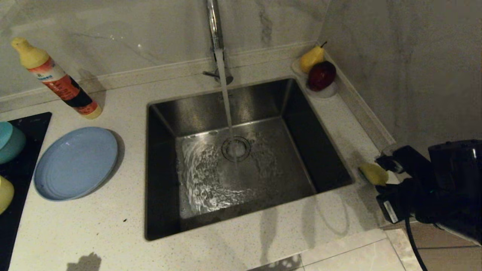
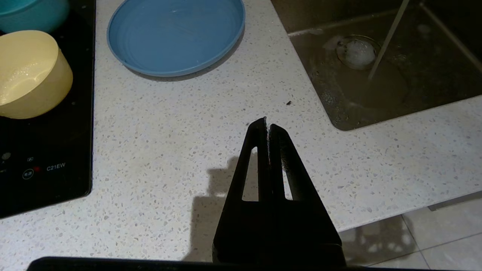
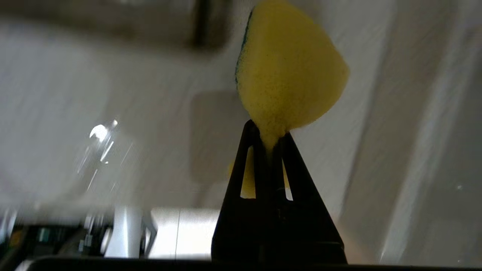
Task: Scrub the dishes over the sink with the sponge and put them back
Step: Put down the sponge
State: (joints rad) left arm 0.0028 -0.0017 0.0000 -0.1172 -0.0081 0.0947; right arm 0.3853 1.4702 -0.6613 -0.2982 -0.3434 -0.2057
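My right gripper (image 1: 382, 177) (image 3: 269, 131) is shut on the yellow sponge (image 1: 373, 174) (image 3: 288, 71), whose dark green side shows along one edge; it hangs above the counter just right of the sink (image 1: 162, 150). Water runs from the chrome tap (image 1: 214, 26) onto the drain strainer (image 1: 236, 148). The light-blue plate (image 1: 75, 162) (image 2: 175, 34) lies on the counter left of the sink. The pale-yellow bowl (image 1: 5, 194) (image 2: 32, 73) and the teal bowl (image 1: 10, 141) (image 2: 34, 13) stand on the black hob (image 2: 45, 165). My left gripper (image 2: 266, 122) is shut and empty, held over the counter's front.
A yellow-capped bottle (image 1: 56, 79) leans at the back left. A white dish (image 1: 327, 92) with a pear (image 1: 311, 58) and a dark red fruit (image 1: 321, 75) sits in the back right corner by the wall. The counter's front edge drops to a tiled floor (image 1: 357, 256).
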